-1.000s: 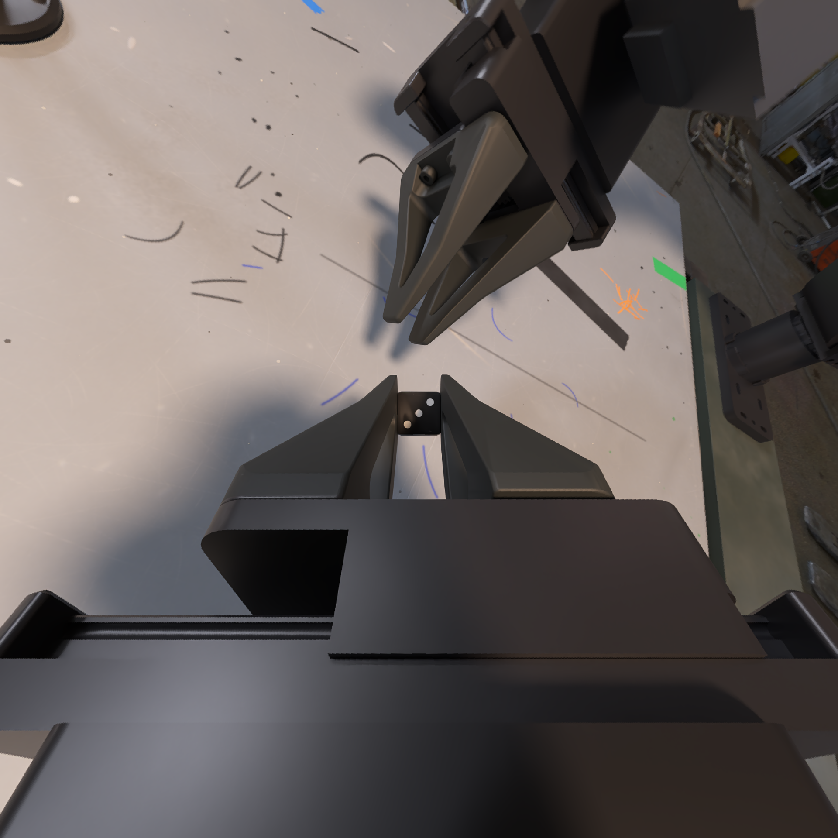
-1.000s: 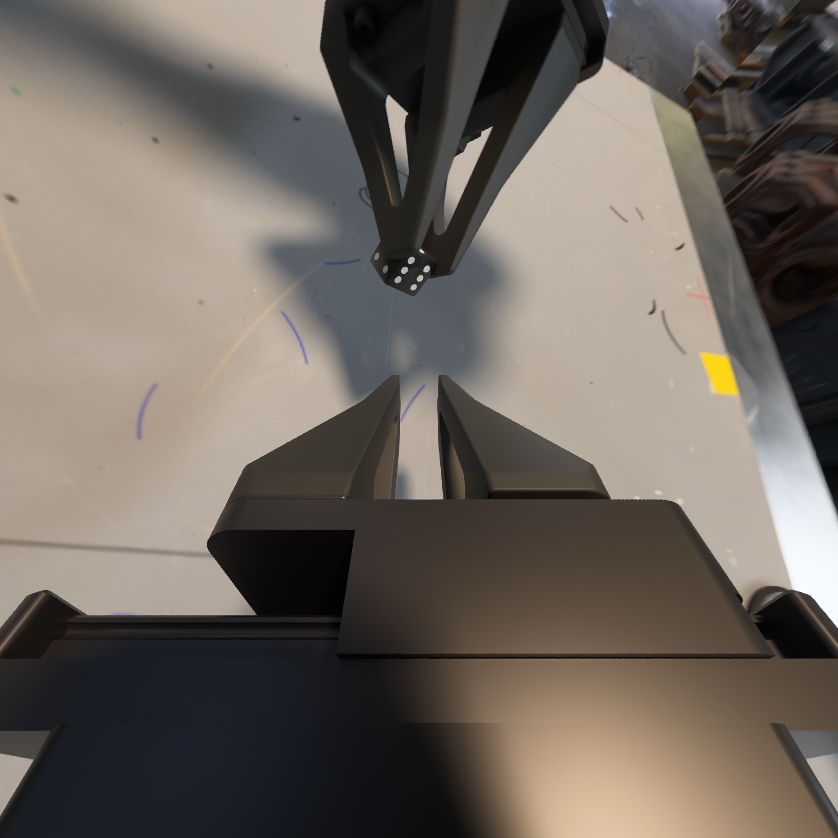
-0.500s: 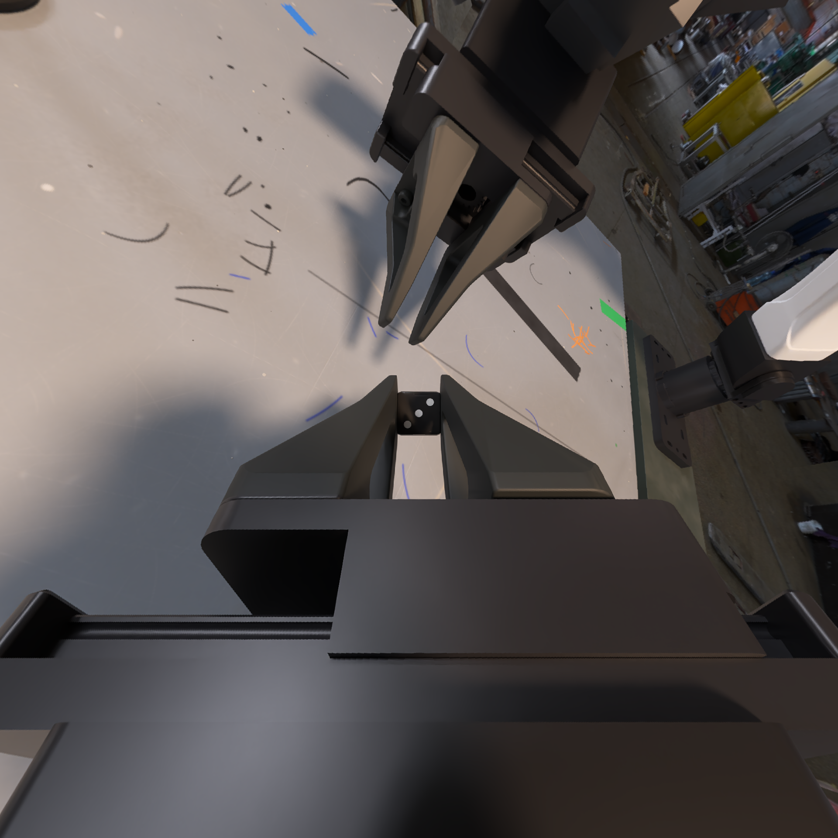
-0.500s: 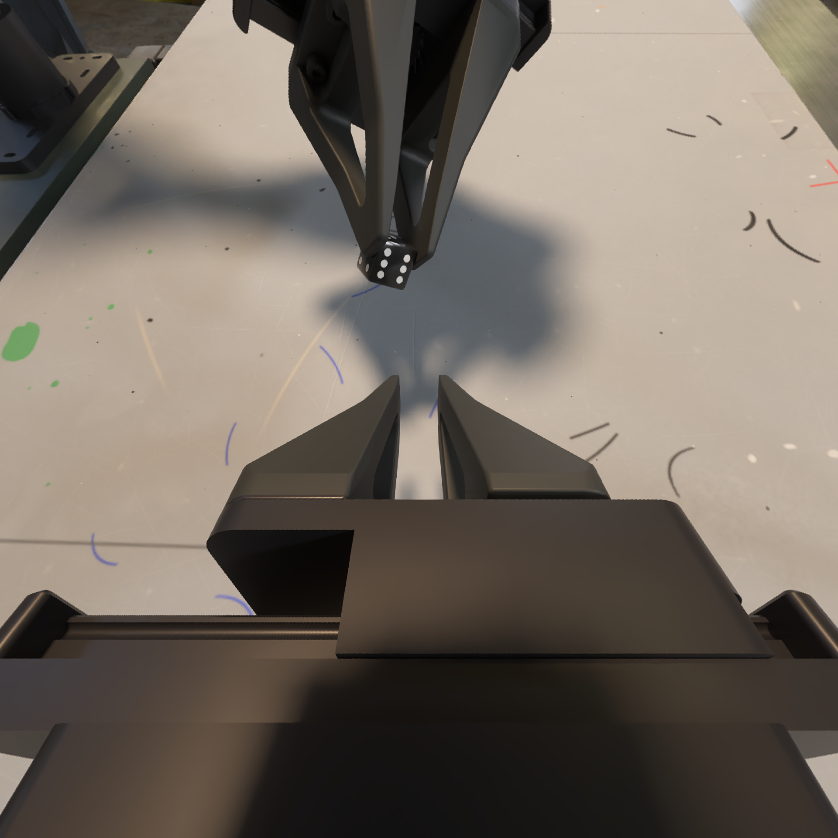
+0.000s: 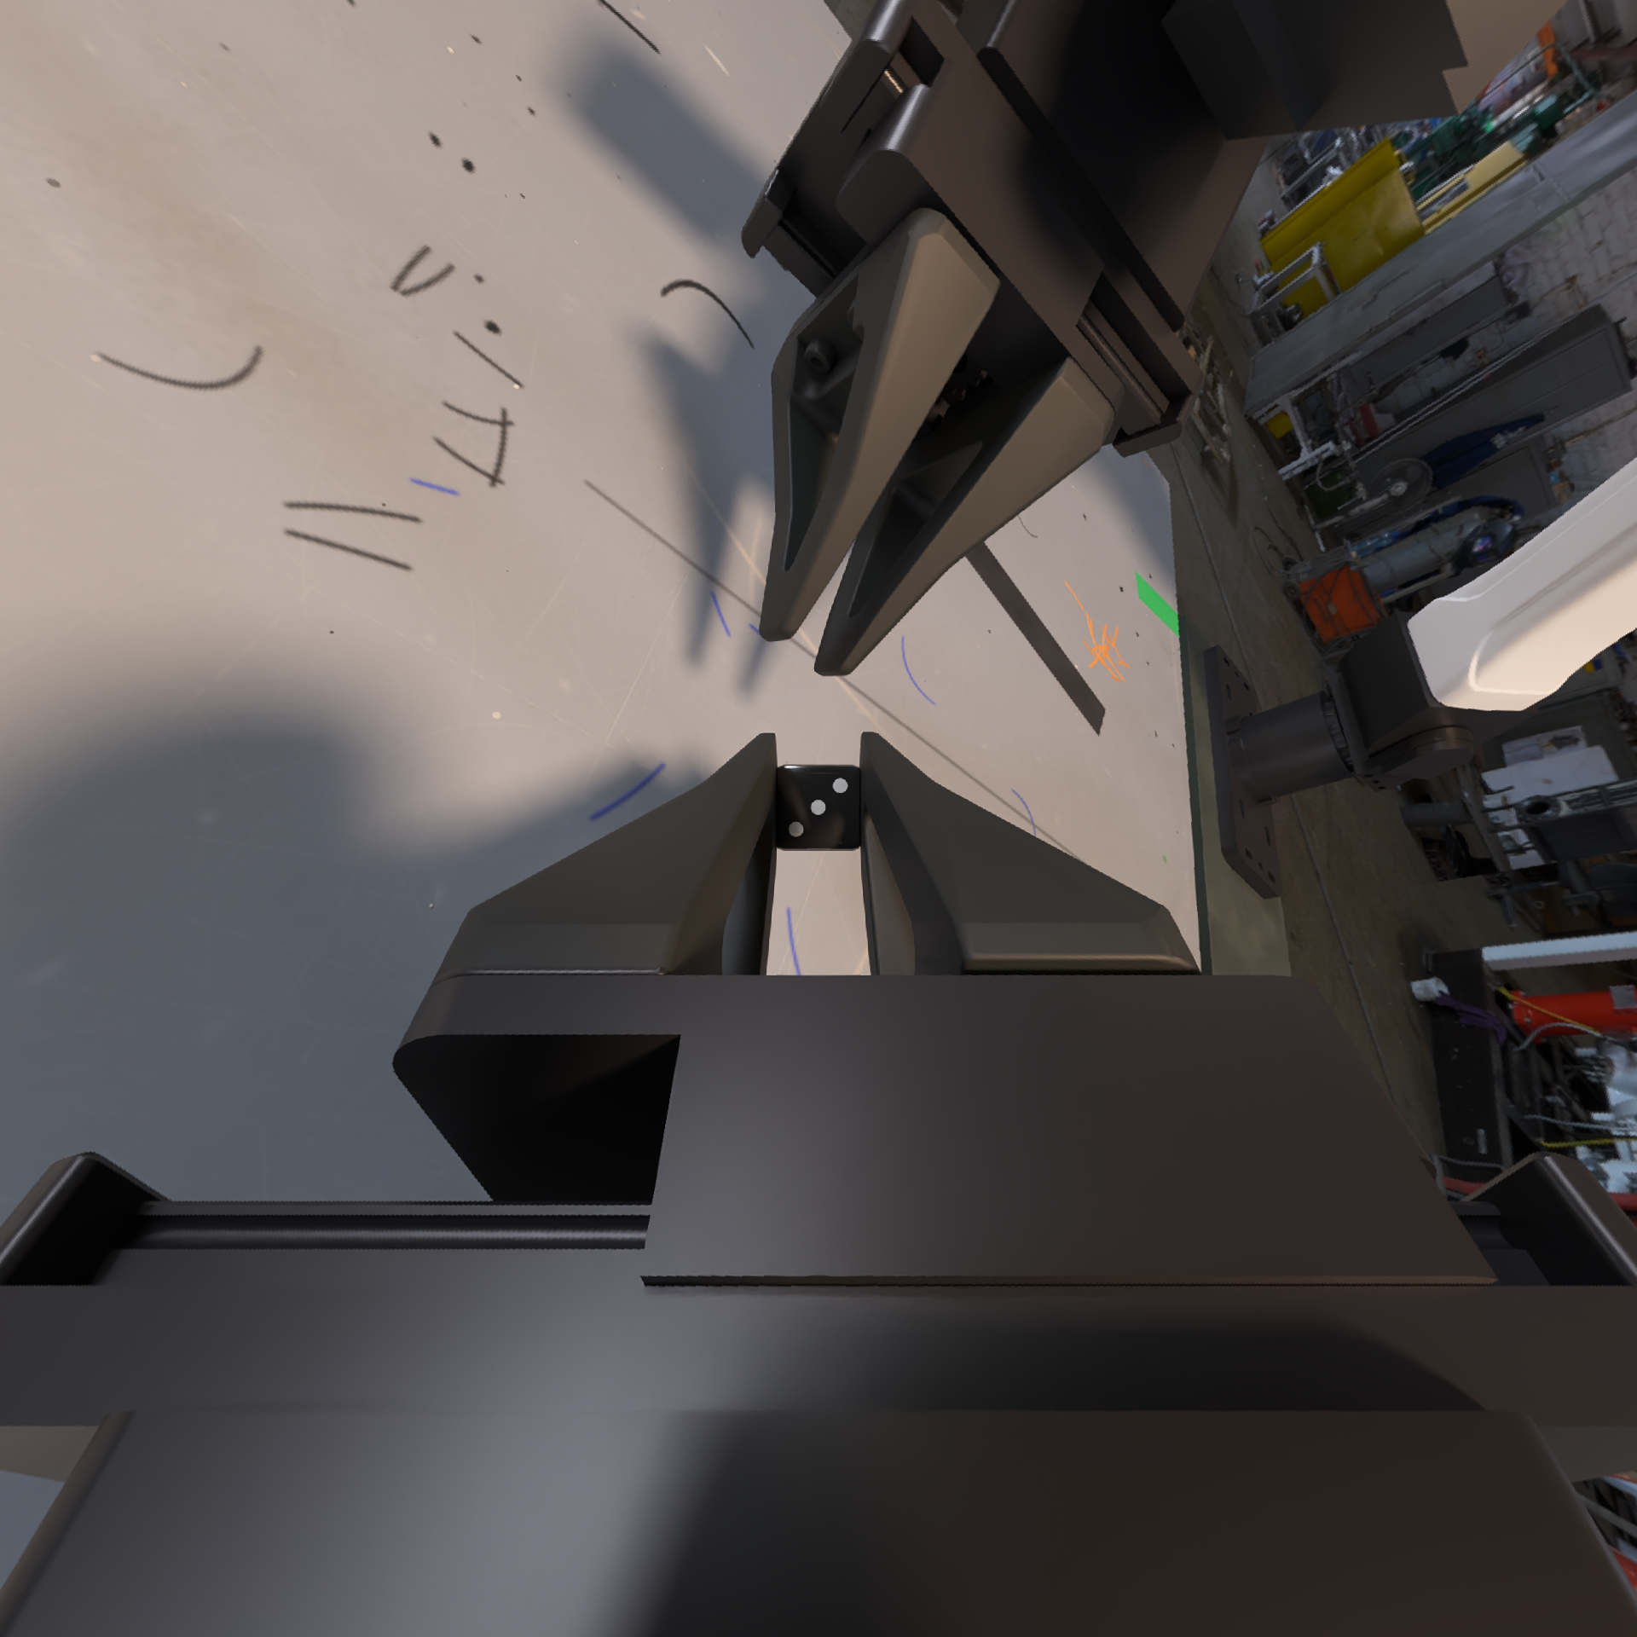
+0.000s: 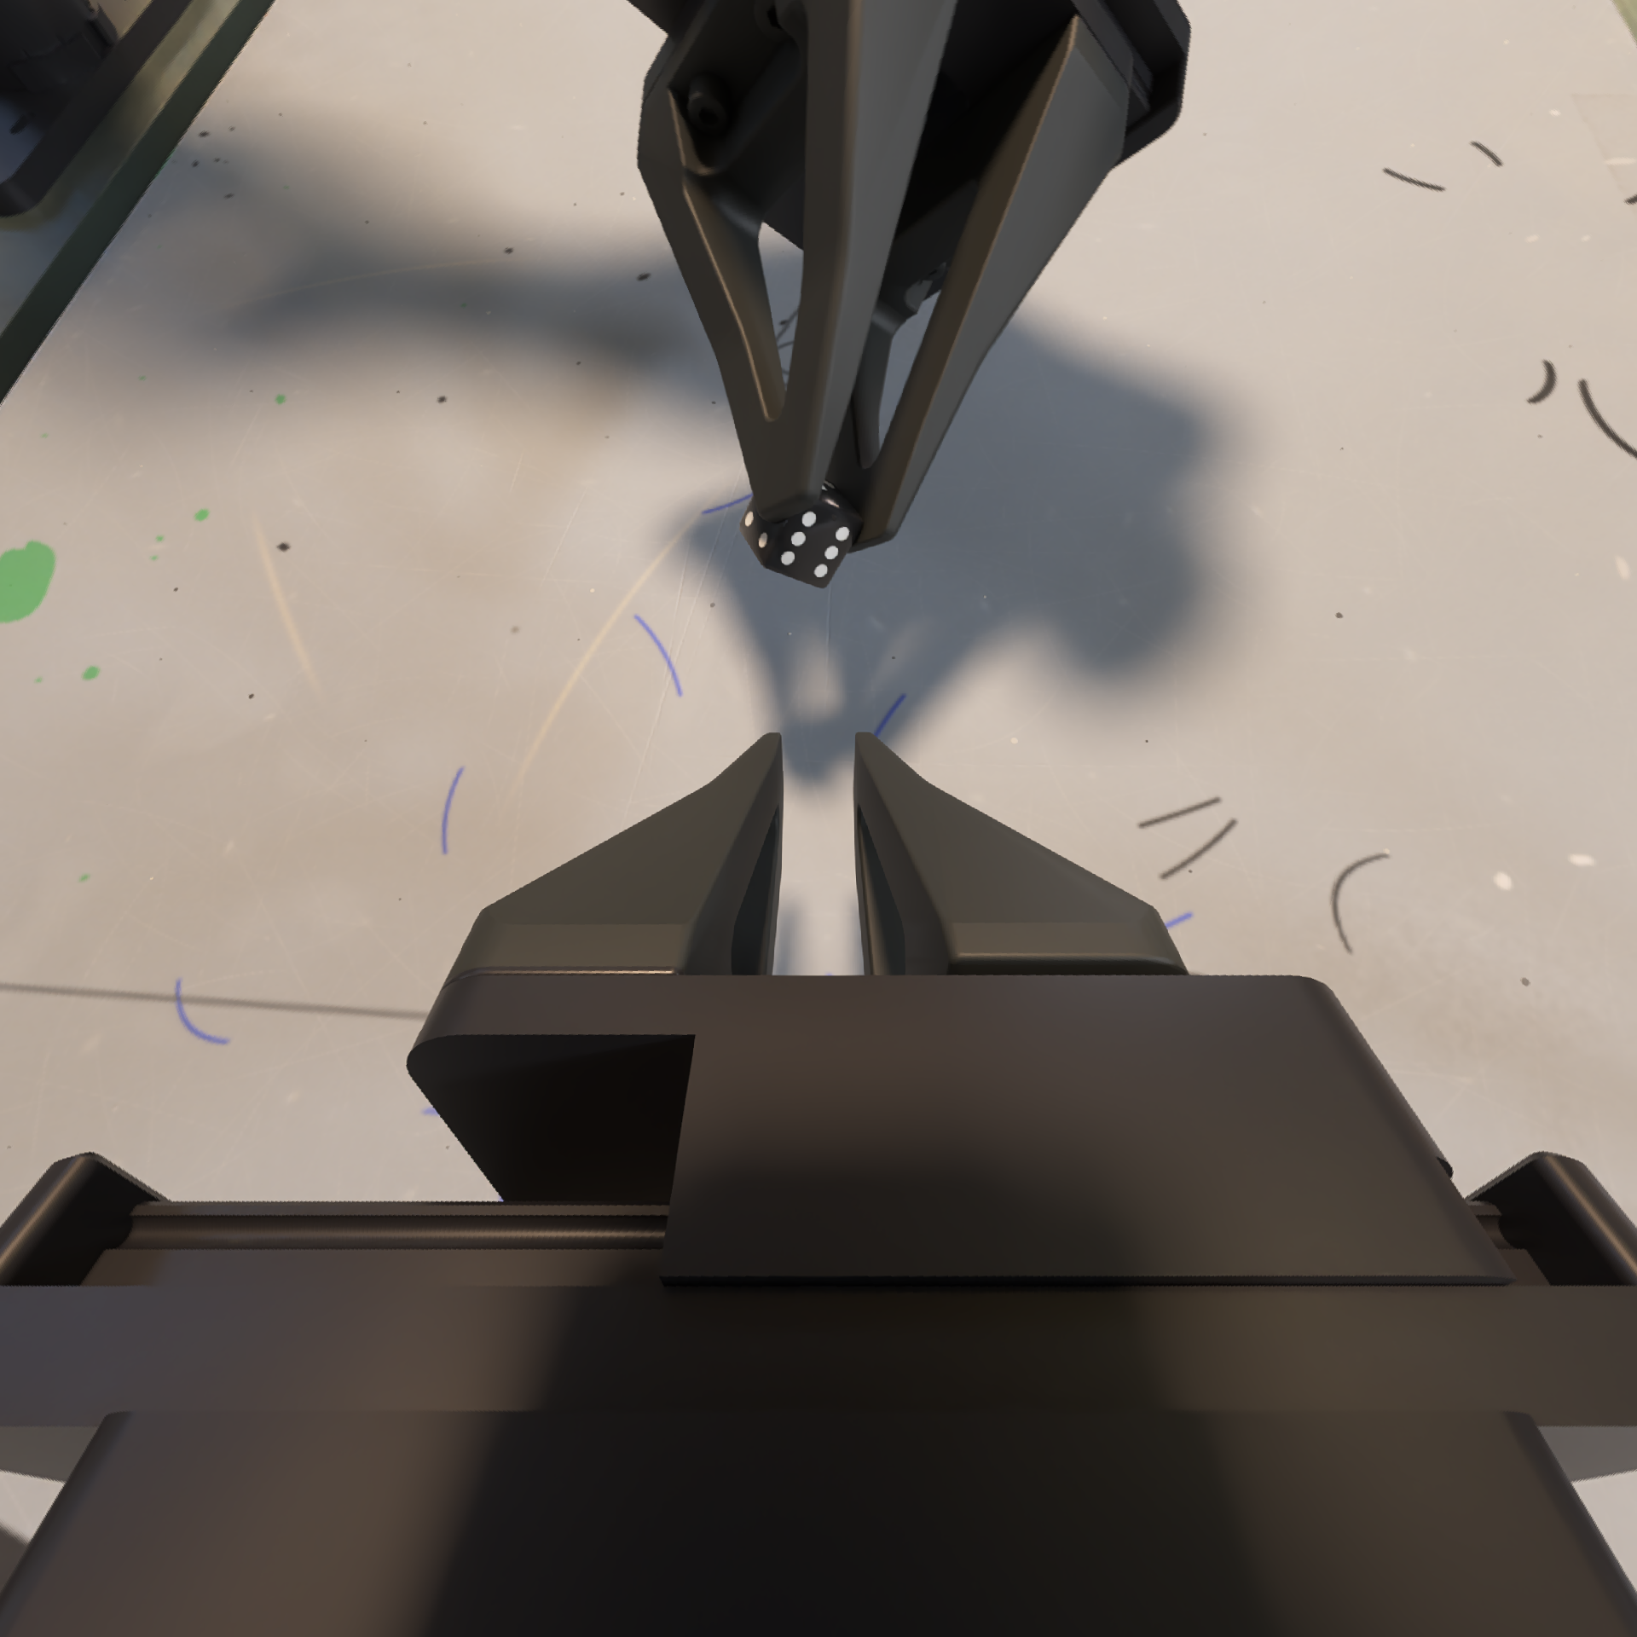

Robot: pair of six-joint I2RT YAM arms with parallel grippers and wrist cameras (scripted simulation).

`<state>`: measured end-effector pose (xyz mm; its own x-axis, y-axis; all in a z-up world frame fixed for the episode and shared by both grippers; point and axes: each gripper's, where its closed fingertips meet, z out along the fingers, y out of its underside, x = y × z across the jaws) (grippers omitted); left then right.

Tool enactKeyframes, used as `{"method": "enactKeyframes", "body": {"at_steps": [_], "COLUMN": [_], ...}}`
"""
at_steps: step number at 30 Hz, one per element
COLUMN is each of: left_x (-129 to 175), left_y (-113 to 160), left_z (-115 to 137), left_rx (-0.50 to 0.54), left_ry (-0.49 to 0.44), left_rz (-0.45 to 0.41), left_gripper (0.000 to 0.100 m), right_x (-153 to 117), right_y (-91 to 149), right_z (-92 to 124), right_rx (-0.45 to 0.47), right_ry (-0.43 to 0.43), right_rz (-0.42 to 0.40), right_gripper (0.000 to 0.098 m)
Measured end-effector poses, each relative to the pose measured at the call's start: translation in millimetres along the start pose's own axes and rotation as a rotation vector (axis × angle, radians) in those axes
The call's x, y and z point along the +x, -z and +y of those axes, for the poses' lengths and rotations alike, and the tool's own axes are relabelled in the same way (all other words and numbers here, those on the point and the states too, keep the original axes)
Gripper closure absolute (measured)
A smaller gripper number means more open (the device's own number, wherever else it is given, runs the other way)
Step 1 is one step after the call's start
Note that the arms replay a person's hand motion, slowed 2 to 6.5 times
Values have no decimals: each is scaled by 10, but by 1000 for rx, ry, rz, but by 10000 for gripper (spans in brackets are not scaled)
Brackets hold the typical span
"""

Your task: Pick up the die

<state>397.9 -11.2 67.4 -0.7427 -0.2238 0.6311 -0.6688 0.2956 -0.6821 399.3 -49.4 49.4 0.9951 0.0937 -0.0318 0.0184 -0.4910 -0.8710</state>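
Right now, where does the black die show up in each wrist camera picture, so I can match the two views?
Left wrist view: the die sits at centre, clamped between the left pincer tips, three pips facing the camera.
Right wrist view: the die is upper centre, at the tips of the left pincer reaching down from the top.
Shared landmark: the short blue arc marks on the table.

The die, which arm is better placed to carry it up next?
Left. The left gripper already clamps the die above the table; the right gripper holds nothing.
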Motion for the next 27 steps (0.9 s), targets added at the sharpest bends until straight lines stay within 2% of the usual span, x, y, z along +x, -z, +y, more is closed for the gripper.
{"method": "enactKeyframes", "body": {"at_steps": [9, 13, 18, 27], "left_x": [-6, 4, 2, 11], "left_y": [-20, -15, 11, 42], "left_z": [-18, -16, -30, -55], "left_rx": [17, 28, 36, 43], "left_ry": [10, 7, -10, -22], "left_rz": [18, 17, -12, -29], "left_gripper": [846, 846, 846, 846], "right_x": [-11, 19, 57, -15], "right_y": [-3, 7, 9, -114], "right_z": [4, -35, -111, -47], "right_rx": [1, 36, 80, 4], "right_ry": [64, 118, 143, 189], "right_rz": [3, 50, 98, 82], "right_gripper": [844, 844, 845, 843]}}
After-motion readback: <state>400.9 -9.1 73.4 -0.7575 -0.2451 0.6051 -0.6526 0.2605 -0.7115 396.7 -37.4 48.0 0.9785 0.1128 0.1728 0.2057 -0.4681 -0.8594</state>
